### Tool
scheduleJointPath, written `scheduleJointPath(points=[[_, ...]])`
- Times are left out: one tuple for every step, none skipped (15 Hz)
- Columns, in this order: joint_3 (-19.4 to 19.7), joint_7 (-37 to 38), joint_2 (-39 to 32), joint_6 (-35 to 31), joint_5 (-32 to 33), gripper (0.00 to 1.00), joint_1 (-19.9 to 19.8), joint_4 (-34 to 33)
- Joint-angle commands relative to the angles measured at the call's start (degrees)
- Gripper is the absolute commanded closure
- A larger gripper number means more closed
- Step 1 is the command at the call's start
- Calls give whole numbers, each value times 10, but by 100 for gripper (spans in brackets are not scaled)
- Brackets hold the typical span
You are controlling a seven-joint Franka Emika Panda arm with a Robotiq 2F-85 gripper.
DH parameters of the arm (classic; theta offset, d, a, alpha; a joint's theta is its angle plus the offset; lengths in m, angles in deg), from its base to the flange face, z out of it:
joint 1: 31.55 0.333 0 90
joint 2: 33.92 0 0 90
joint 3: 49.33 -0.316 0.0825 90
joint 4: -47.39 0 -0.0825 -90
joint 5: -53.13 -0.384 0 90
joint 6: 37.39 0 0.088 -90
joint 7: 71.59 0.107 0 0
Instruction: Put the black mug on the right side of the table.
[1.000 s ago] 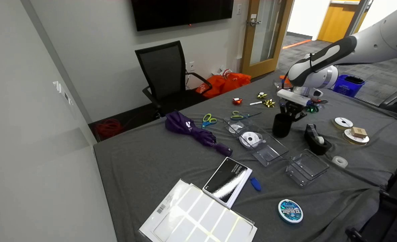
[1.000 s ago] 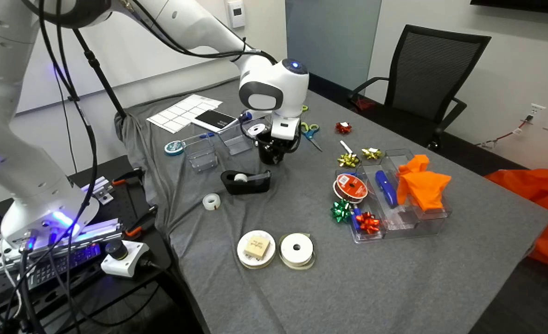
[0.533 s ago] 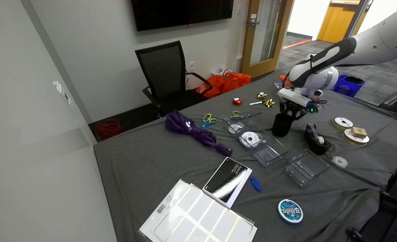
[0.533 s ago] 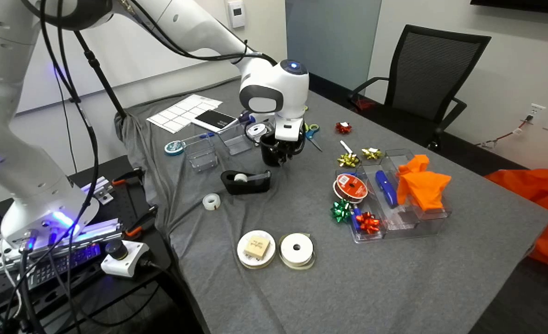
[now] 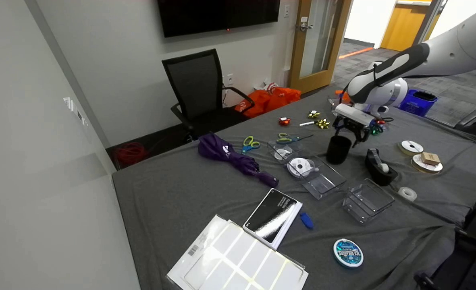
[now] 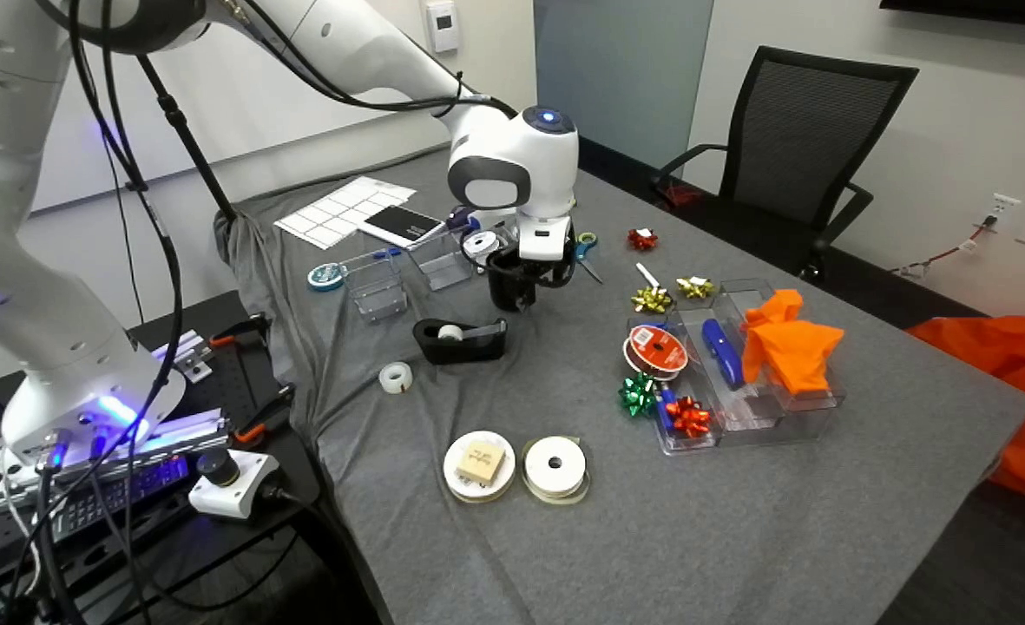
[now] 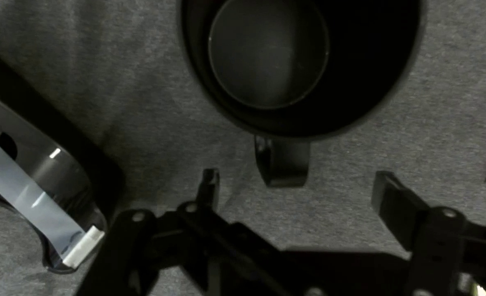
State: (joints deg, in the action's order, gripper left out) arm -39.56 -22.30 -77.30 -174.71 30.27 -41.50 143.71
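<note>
Wrist view: black mug [image 7: 300, 82] at 12 o'clock, upright, mouth toward camera, top cut by the frame; inside, dark wall and round floor show. Handle [image 7: 292, 168] points to 6 o'clock. Gripper [image 7: 297, 177] shows at 6 o'clock, jaws spread wide, 1 fingertip on each side of the handle, cloth visible in both gaps. Tape dispenser [image 7: 47, 164] at 9 o'clock, tape strip running to its cutting edge.

In an exterior view: black mug [image 5: 338, 151] stands upright on the grey-clothed table [image 5: 169, 173], 3 o'clock of frame. Spread jaws sit at its 12 to 2 o'clock; contact with rim, cannot tell. Long clear tray [image 5: 322, 184] at 8 o'clock from mug, 2 white spools [image 5: 300, 166] inside its outline. Small clear tray [image 5: 360, 208] at 5 o'clock, cloth showing through. Tape dispenser at 4 o'clock, roll seated in it. Purple umbrella [image 5: 238, 159] at 9 o'clock. Round teal tin [image 5: 348, 253] at 6 o'clock, contents hidden.

In an exterior view: black mug [image 6: 509, 293] at frame centre, partly hidden below the arm [image 6: 521, 161]; jaws mostly covered, cannot tell from here. Clear box [image 6: 790, 425] at 4 o'clock from mug: orange cloth [image 6: 790, 347] and long blue item [image 6: 722, 353] in it; red bow [image 6: 690, 417] and red-labelled spool [image 6: 658, 349] at its 9 o'clock end, inside or on the rim, cannot tell. Green bow [image 6: 638, 395] just beside. 2 ribbon spools [image 6: 555, 466] at 6 o'clock, tan box [image 6: 481, 462] on top of 1.
</note>
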Motion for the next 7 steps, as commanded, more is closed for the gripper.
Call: scheduleJointPath(points=[[15, -13, 56, 23, 29, 0, 1, 41], [17, -13, 69, 28, 34, 0, 0, 46], [18, -17, 85, 35, 38, 0, -4, 53], [21, -22, 100, 43, 42, 0, -6, 58], [22, -27, 114, 56, 46, 0, -9, 62], [24, -33, 126, 69, 49, 0, -11, 64], [26, -39, 137, 84, 51, 0, -14, 64]])
